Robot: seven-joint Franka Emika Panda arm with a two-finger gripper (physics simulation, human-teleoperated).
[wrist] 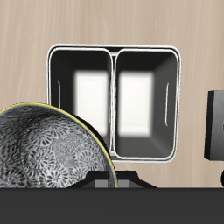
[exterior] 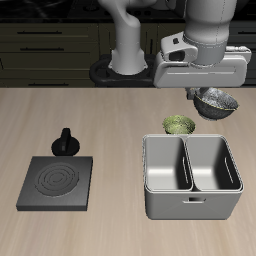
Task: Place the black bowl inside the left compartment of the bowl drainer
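The bowl drainer (exterior: 192,177) is standing near the table's front edge with both compartments empty, while the gripper (exterior: 212,97) is grasping the black bowl (exterior: 217,101) by its rim and is holding it in the air above and behind the drainer, near the olive-green bowl (exterior: 178,125).

bowl drainer (exterior: 192,190): lower right of exterior frame; both compartments open from above, nothing inside either, as wrist view shows too (wrist: 115,101)
middle wall: splits the two compartments, only barrier inside
olive-green bowl (exterior: 179,125): just behind drainer's back rim, near path down
gripper (exterior: 214,95): above and behind the drainer, carrying black bowl (exterior: 217,102); bowl fills much of wrist view (wrist: 48,150)
black plate (exterior: 58,183): lower left, well apart
dark knobbed object (exterior: 66,142): behind plate, well apart
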